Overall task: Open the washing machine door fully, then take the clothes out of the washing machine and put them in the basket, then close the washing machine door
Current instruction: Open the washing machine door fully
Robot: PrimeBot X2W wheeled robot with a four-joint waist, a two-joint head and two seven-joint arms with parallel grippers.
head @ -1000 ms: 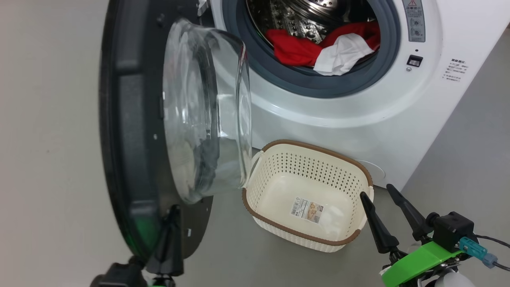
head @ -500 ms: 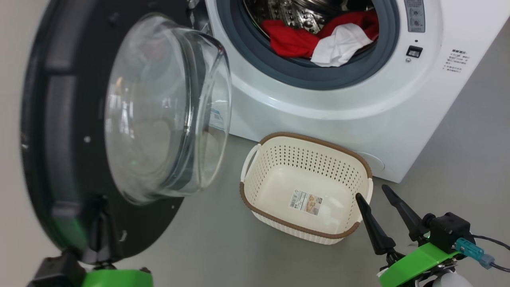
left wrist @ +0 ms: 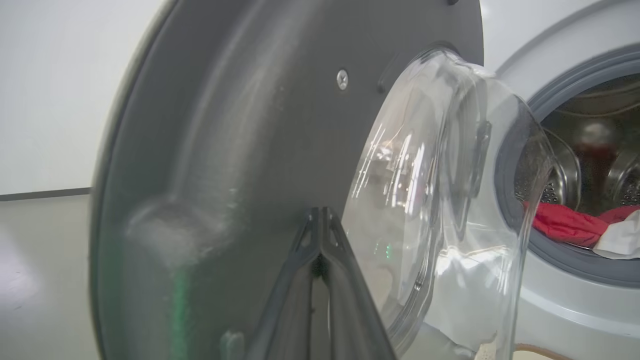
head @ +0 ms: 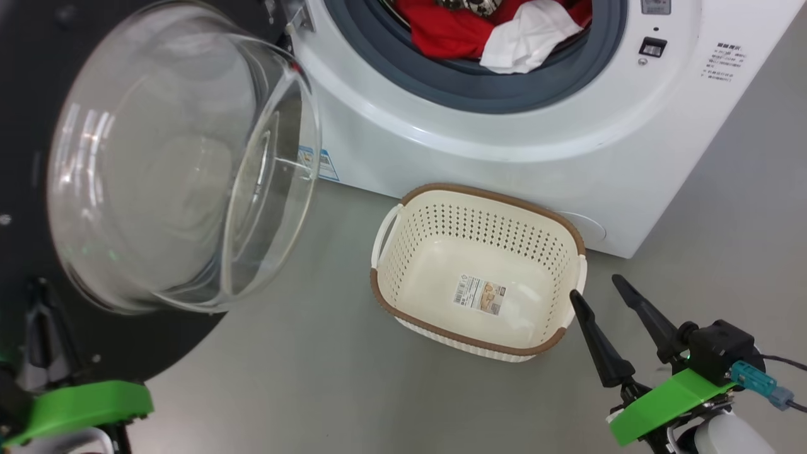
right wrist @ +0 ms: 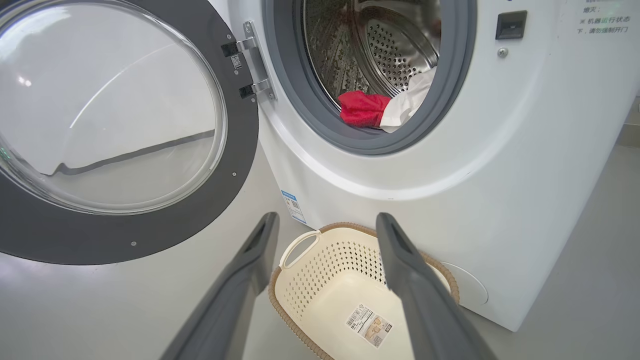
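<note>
The washing machine door point(head: 25, 126) stands swung out to the left, its glass bowl point(head: 176, 157) facing me. My left gripper point(head: 41, 296) is shut, fingertips together against the door's dark inner face point(left wrist: 225, 150) beside the bowl point(left wrist: 450, 200), with nothing between the left gripper's point(left wrist: 320, 214) fingers. The clothes point(head: 454, 31), red with a white panel, lie in the drum mouth of the washing machine point(head: 504, 151) and spill onto its grey ring. The basket point(head: 466, 192) sits on the floor before the machine, holding no clothes. My right gripper point(head: 596, 289) hangs open just right of the basket.
Grey floor point(head: 315, 378) lies between the door and the basket. In the right wrist view the door point(right wrist: 240, 150) hangs on its hinges left of the drum, the clothes point(right wrist: 362, 107) lie inside, and the basket point(right wrist: 320, 280) sits below my open right gripper point(right wrist: 327, 220).
The door has swung further open to the left, and my shut left gripper has gone left with it. The head view has tilted down. My right gripper stays open by the basket.
</note>
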